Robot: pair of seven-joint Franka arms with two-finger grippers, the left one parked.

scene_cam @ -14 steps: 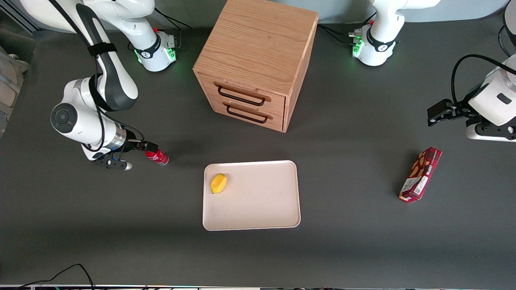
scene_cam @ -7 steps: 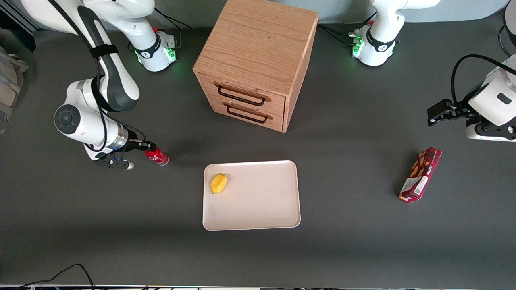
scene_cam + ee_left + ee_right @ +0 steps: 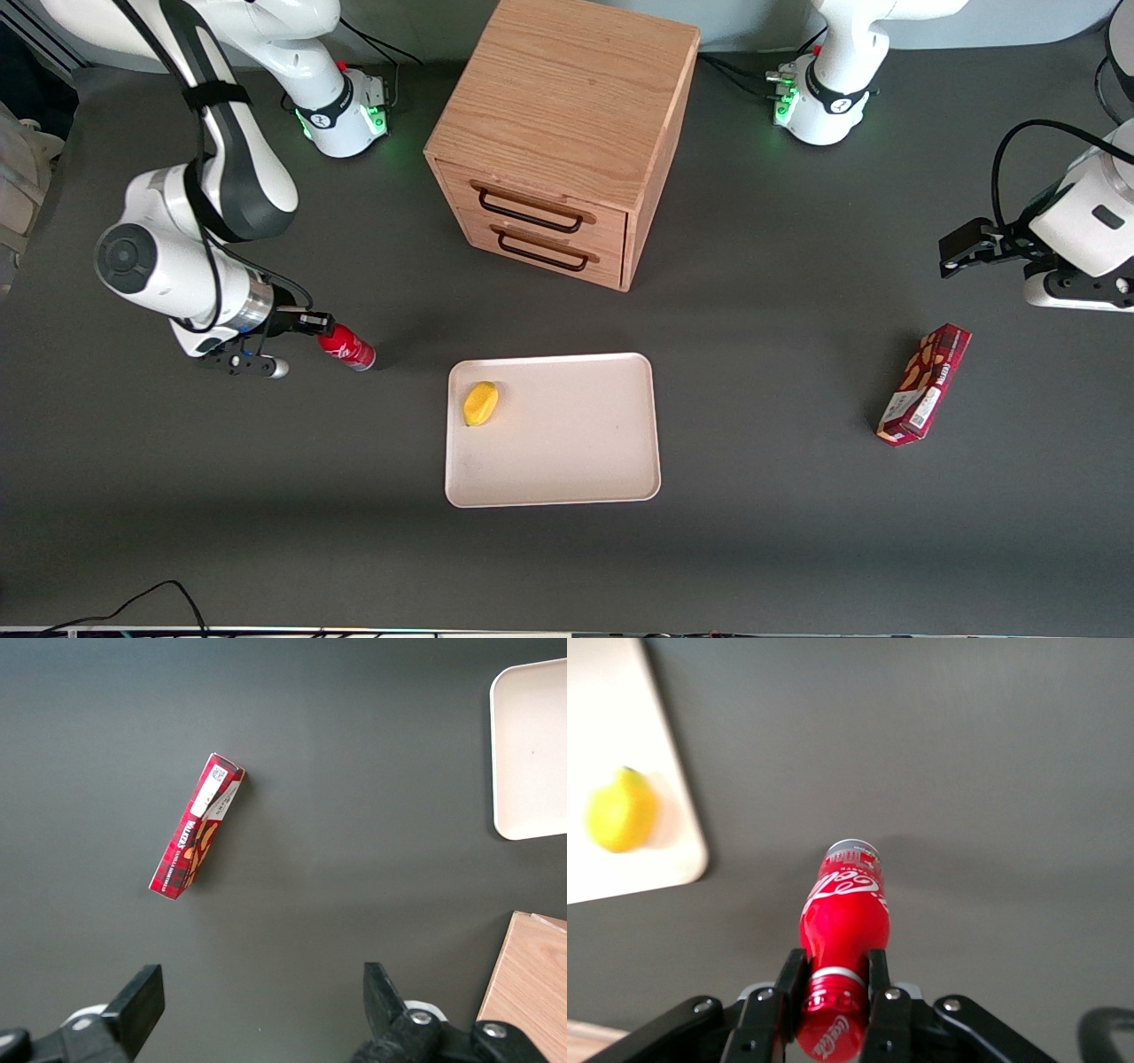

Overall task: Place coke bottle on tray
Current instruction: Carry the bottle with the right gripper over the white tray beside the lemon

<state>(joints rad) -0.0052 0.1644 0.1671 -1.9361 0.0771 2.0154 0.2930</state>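
The right arm's hand (image 3: 312, 322) grips the coke bottle (image 3: 347, 346) by its neck, just under the cap, w/ 2 fingers (image 3: 788, 990) pinched either side; the bottle points away from the wrist, its base toward the tray (image 3: 567, 461). In the front view the bottle is near the working arm's end of the desk (image 3: 797, 549), apart from the tray and a bit farther from the camera than the tray's nearest corner. Whether the base touches the desk can't be told. A yellow lemon-like fruit (image 3: 480, 403) sits on the tray close to that corner. To do this step well, judging from here: raise the bottle enough to clear the tray's low rim, carry it sideways over bare tray nearer the camera than the fruit, lower it gently, and let go only once it rests, since a round bottle laid down may roll. The right wrist view shows the grip itself, white lettering and the fingers on the neck, which the front view barely shows. The front view adds the whole layout: a wooden 2-drawer cabinet (image 3: 567, 133) farther from the camera than the tray. The left wrist view adds a clear look at the red snack box (image 3: 195, 836) lying flat, toward the parked arm's end.
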